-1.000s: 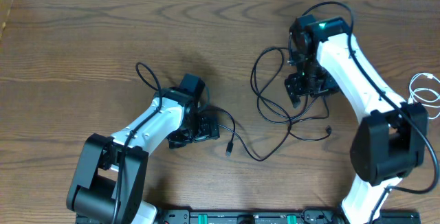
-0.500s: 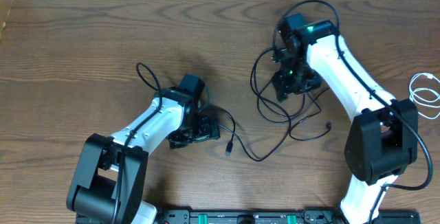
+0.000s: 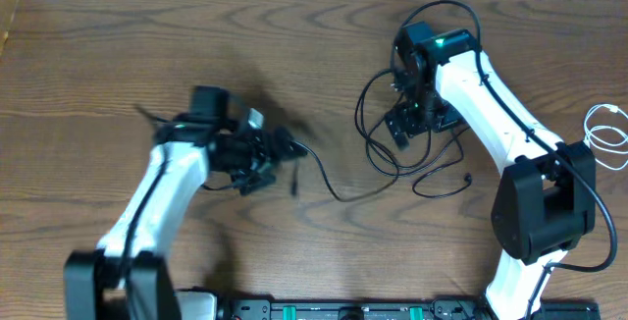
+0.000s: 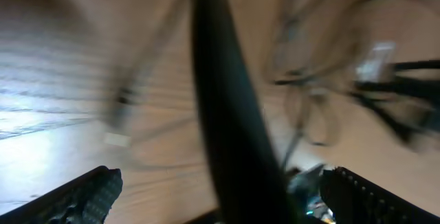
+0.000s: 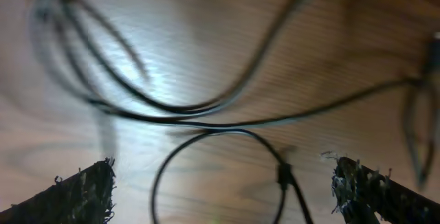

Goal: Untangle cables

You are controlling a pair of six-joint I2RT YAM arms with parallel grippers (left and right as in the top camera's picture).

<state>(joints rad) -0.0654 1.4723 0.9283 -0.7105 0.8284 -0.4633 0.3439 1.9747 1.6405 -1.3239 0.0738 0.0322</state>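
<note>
Left end effector [image 3: 278, 150], fingers spread around a black cable [image 4: 216, 100], points right from an outstretched arm; right end effector [image 3: 402, 126], fingers also apart, hangs over tangled cables [image 3: 388, 158].

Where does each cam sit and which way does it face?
Overhead: fixed above the table, looking straight down; left arm, left tool, right arm, right tool, black cables, white cable at right edge.
Left wrist: on the left arm, facing the tabletop past its own fingers; blurred, dark strip mid-frame.
Right wrist: on the right arm, facing down past its fingers at the black cables.
Shared: overhead and right wrist both show the black cables on the wood.
</note>
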